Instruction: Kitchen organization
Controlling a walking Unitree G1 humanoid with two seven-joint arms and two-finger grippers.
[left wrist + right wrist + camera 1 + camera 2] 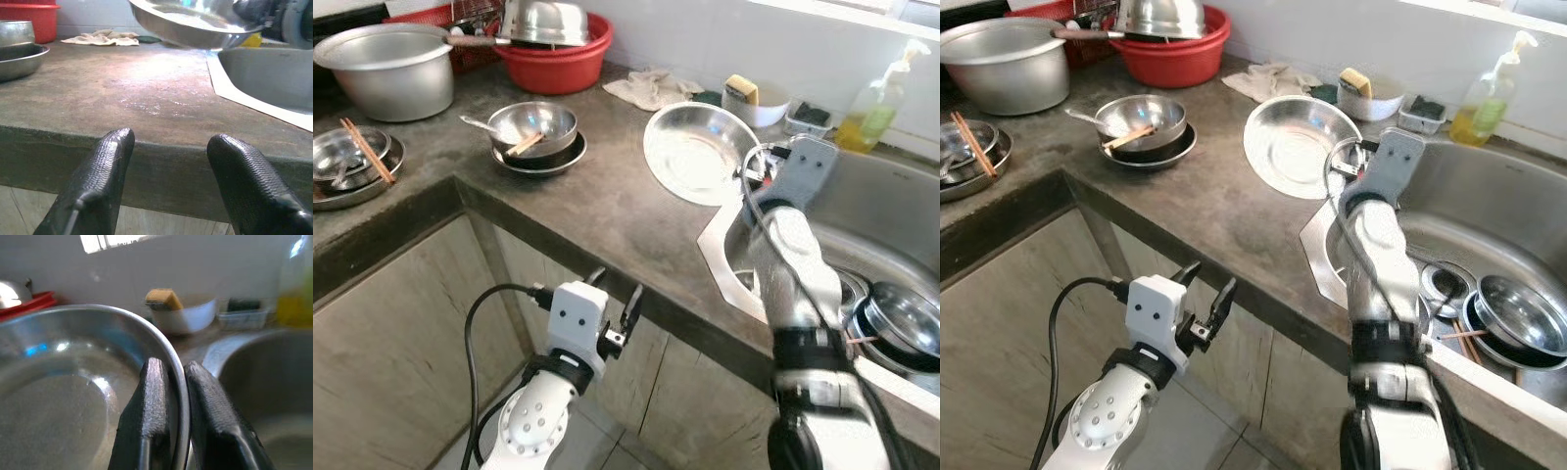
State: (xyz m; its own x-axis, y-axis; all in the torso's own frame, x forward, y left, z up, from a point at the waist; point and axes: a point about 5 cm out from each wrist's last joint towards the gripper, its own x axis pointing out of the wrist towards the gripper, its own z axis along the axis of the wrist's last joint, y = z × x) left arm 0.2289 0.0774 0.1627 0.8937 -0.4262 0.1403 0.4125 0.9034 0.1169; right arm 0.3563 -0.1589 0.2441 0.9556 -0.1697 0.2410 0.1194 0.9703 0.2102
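A wide steel plate [695, 152] is held tilted above the grey counter [597, 211], just left of the sink [891, 220]. My right gripper [177, 377] is shut on the steel plate's rim, one finger inside and one outside. My left gripper [615, 304] is held open level with the counter's front edge, in front of the cabinet, with nothing between its fingers [100, 171]. Inside the sink lie steel bowls [901, 318] with chopsticks.
Stacked bowls with a spoon [533, 132] sit mid-counter. Plates with chopsticks [352, 162] lie at far left, behind them a big steel pot [391, 69] and a red basin [558, 54]. A cloth [651, 88], a sponge in a white bowl [754, 98] and a soap bottle [876, 103] line the back.
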